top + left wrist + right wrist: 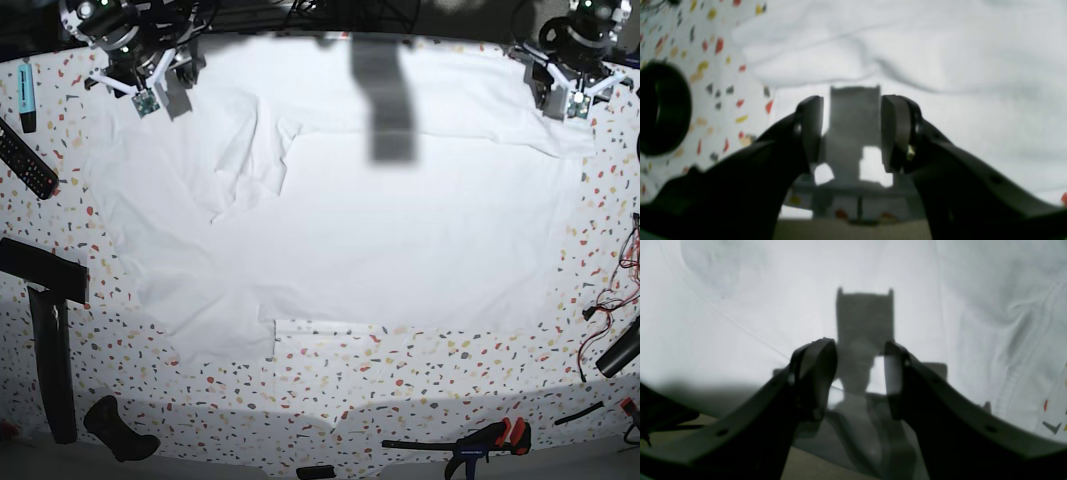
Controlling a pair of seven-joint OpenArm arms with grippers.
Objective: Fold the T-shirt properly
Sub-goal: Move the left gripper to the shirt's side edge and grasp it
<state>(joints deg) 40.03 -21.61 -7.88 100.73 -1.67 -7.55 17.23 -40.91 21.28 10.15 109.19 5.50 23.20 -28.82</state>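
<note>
Speckled tabletop (pixel 400 385), mostly covered by white T-shirt (pixel 380 240) spread flat, one side rumpled. Soft, light, limp; best pinched at hem or sleeve edges. Bare margin along near edge; remote control (pixel 27 160) and clamp (pixel 480 440) at fringes. Left gripper (pixel 851 133) and right gripper (pixel 860 380) parted, grasping nothing.

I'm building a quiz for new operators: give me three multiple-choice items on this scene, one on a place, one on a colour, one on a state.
1. Where does the black remote control lie in the base view?
A. left edge
B. right edge
C. on the shirt

2. What colour is the large, soft cloth T-shirt?
A. blue
B. white
C. grey

3. How do the left gripper and the right gripper stand?
A. both open, empty
B. both clamping cloth
C. one shut

Key: 1 A, it lies beside the shirt's left side; 2 B, plain white; 3 A, gaps show between the jaws.
</note>
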